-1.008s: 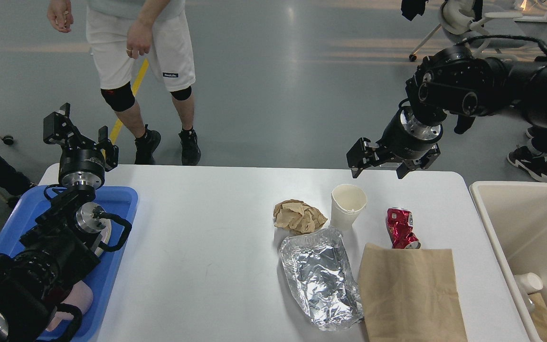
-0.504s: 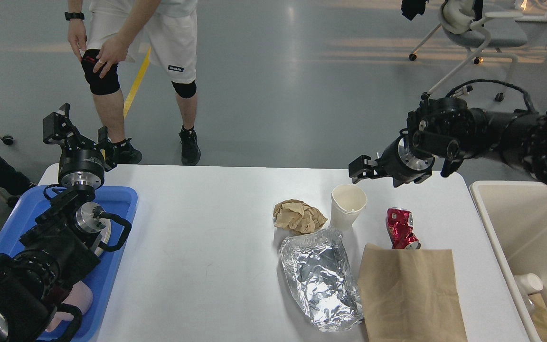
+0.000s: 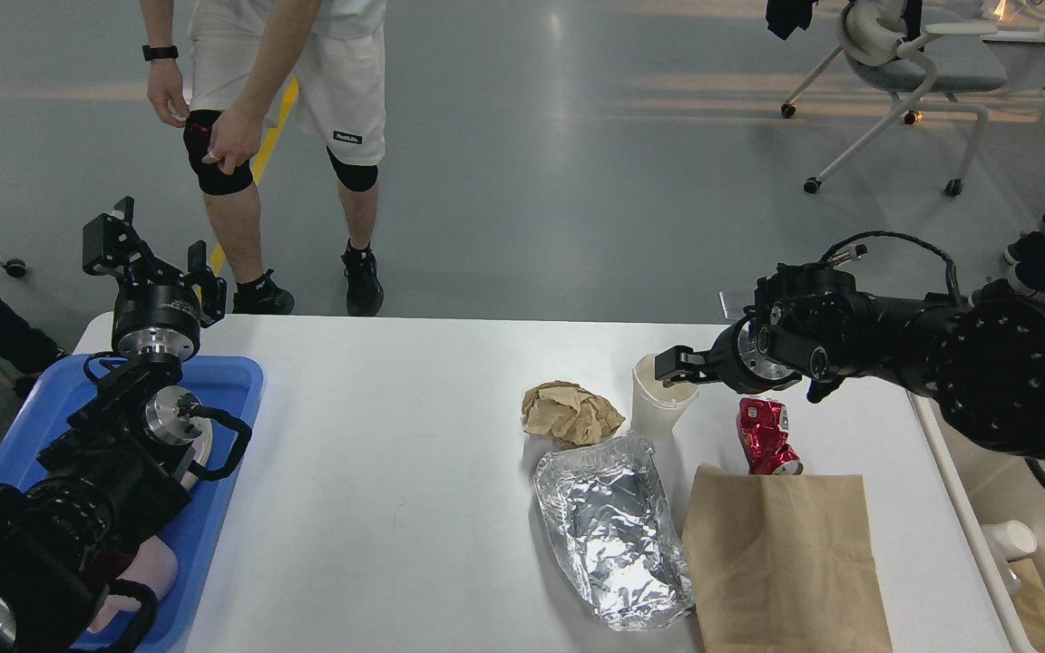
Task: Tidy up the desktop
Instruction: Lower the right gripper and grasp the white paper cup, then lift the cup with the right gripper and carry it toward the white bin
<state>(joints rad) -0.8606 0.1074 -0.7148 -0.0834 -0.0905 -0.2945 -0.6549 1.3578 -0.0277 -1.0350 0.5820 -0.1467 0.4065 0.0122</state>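
The right gripper (image 3: 672, 365) sits at the cup's (image 3: 659, 408) rim, its jaws open. The left gripper (image 3: 152, 258) points level over the blue tray (image 3: 232, 399), jaws spread and empty. The arm hides much of the tray. On the white tabletop (image 3: 377, 472) lie crumpled paper (image 3: 570, 413), foil (image 3: 611, 531), a crushed red can (image 3: 763, 435) and a brown bag (image 3: 781, 553), cut off below.

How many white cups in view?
2. One paper cup stands on the desktop, right gripper at its rim. A second cup lies in the bin; others may be hidden there.
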